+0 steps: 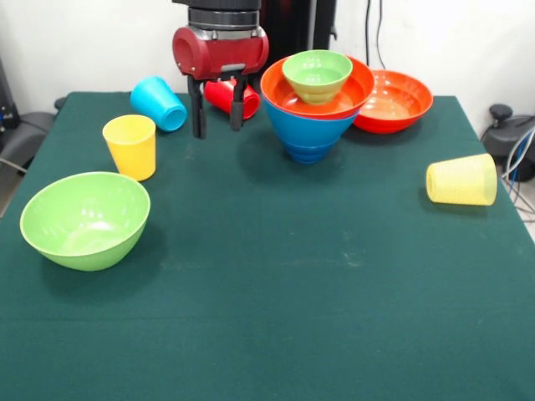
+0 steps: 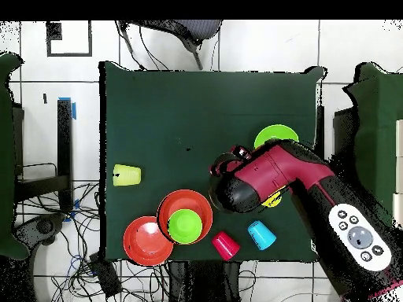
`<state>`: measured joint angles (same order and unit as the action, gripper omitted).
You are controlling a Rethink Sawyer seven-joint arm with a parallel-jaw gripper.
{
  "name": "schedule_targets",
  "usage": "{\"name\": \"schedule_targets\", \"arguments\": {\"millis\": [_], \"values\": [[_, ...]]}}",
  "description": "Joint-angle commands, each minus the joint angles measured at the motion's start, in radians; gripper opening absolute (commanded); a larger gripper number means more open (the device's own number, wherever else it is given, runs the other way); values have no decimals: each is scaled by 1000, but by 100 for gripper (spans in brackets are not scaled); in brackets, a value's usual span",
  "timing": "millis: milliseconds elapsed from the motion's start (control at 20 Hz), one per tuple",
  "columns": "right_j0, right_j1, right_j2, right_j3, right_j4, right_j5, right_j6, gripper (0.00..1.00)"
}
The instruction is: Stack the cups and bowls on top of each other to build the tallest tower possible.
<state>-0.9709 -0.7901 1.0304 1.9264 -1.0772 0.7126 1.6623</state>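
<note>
My gripper (image 1: pixel 216 117) is open and empty. It hangs over the far part of the table, just in front of the red cup (image 1: pixel 226 95), which lies on its side. The light blue cup (image 1: pixel 159 103) lies to its left. The opaque yellow cup (image 1: pixel 130 146) stands upright. The tower (image 1: pixel 313 125) stands to the gripper's right: a blue bowl holding an orange-red bowl (image 1: pixel 355 88) and the small green bowl (image 1: pixel 318 75). The ribbed pale yellow cup (image 1: pixel 461 180) lies at the right. The big green bowl (image 1: pixel 85 219) sits at the near left. The small dark blue bowl is at the foot of the tower.
The second orange-red bowl (image 1: pixel 393 100) sits behind the tower, touching it. In the overhead view my arm (image 2: pixel 315 189) covers the yellow cup and part of the big green bowl (image 2: pixel 275 134). The green cloth (image 1: pixel 292 292) covers the table (image 2: pixel 157 118).
</note>
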Motion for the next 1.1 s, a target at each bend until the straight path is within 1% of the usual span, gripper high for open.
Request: {"name": "schedule_targets", "arguments": {"millis": [50,300,500,700,950,1100], "values": [[113,-50,-149,-46,66,192,5,100],[122,-53,-184,-54,74,173,-11,100],[133,-8,-217,-100,68,170,-36,100],[114,28,-229,-158,82,177,-106,100],[93,60,-220,-227,100,186,-186,100],[88,86,-224,-271,108,195,-220,100]]}}
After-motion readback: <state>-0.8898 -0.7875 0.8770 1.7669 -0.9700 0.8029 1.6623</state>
